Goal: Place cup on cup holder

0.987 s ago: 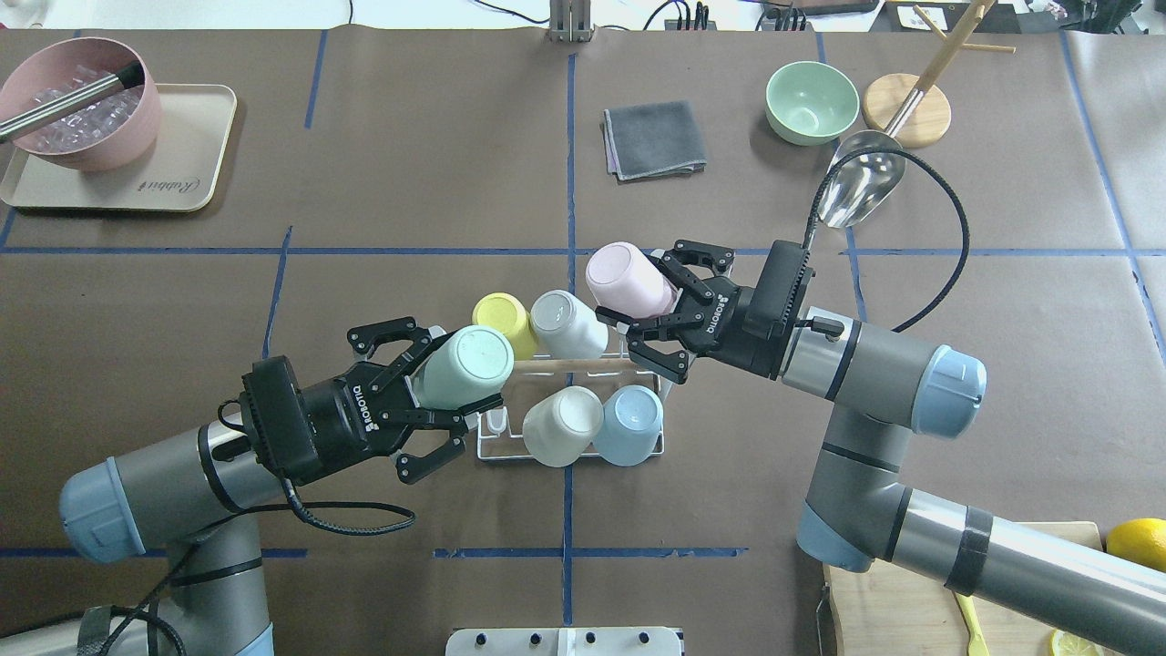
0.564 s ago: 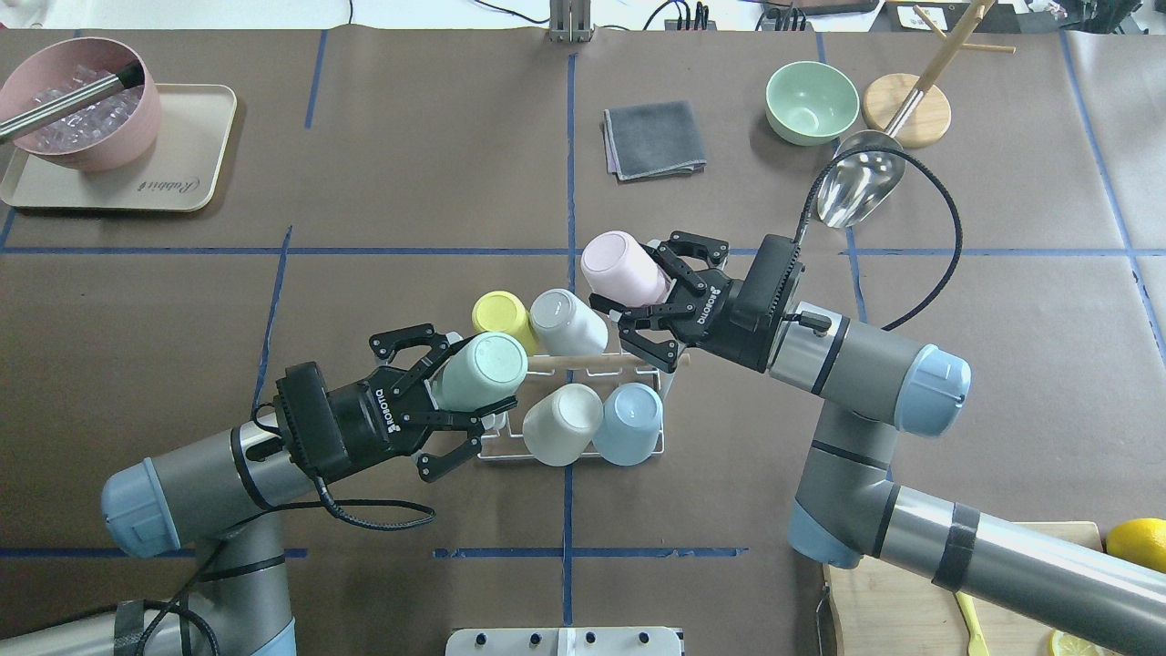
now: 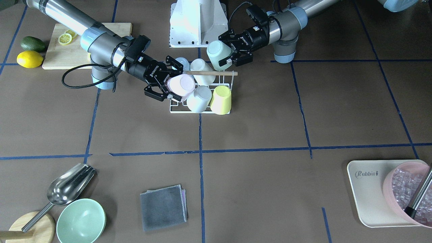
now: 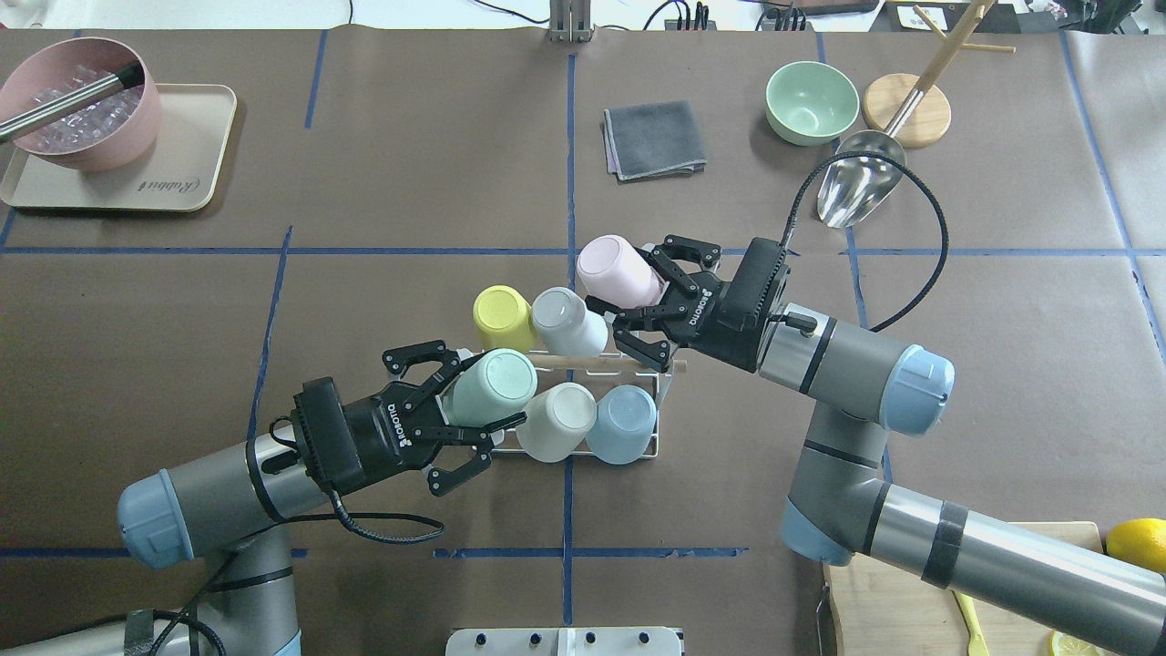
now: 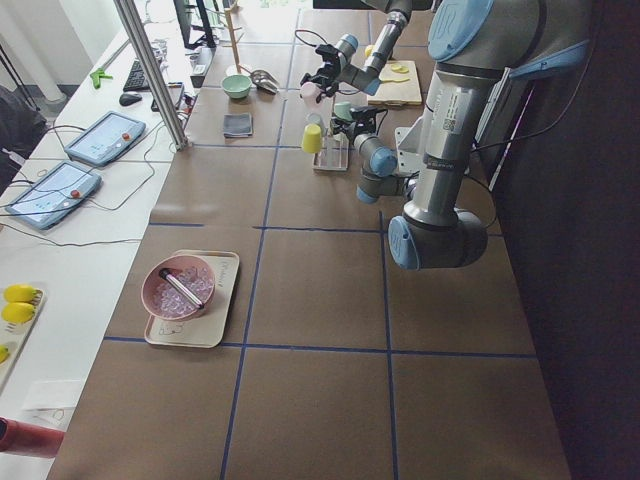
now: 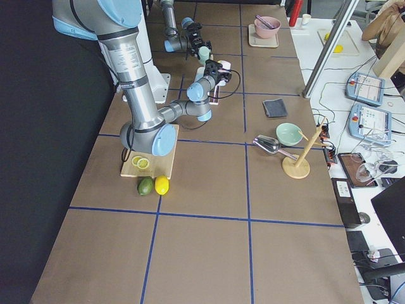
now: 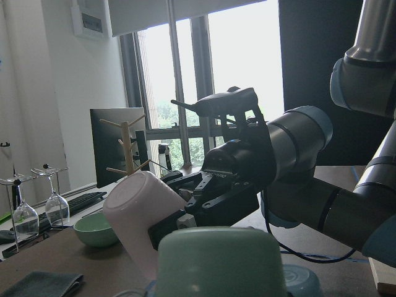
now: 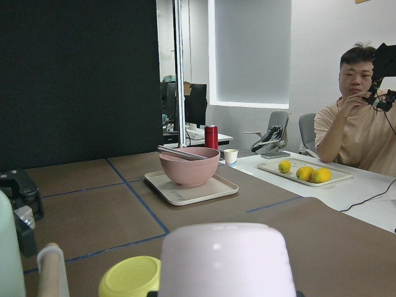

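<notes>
The cup holder (image 4: 658, 415) is a white wire rack with a wooden rod (image 4: 608, 363) across its top, mid-table. It carries a yellow cup (image 4: 499, 314), a grey-white cup (image 4: 565, 321), a cream cup (image 4: 557, 433) and a blue cup (image 4: 621, 424). My left gripper (image 4: 478, 401) is shut on a mint-green cup (image 4: 501, 381), bottom up, at the rack's near left corner. My right gripper (image 4: 635, 284) is shut on a pink cup (image 4: 610, 264), tilted, over the rack's far right corner. In the front view the mint cup (image 3: 216, 52) and the pink cup (image 3: 184, 86) flank the rod (image 3: 211, 73).
A pink bowl (image 4: 77, 100) of ice with tongs stands on a tray (image 4: 187, 173) at the far left. A grey cloth (image 4: 654, 138), a green bowl (image 4: 811, 100), a metal scoop (image 4: 856, 187) and a wooden stand (image 4: 906, 109) lie at the far right. A cutting board (image 4: 888, 601) and a lemon (image 4: 1139, 542) are near right.
My left gripper has moved down with the mint cup. My right gripper has moved a little left with the pink cup.
</notes>
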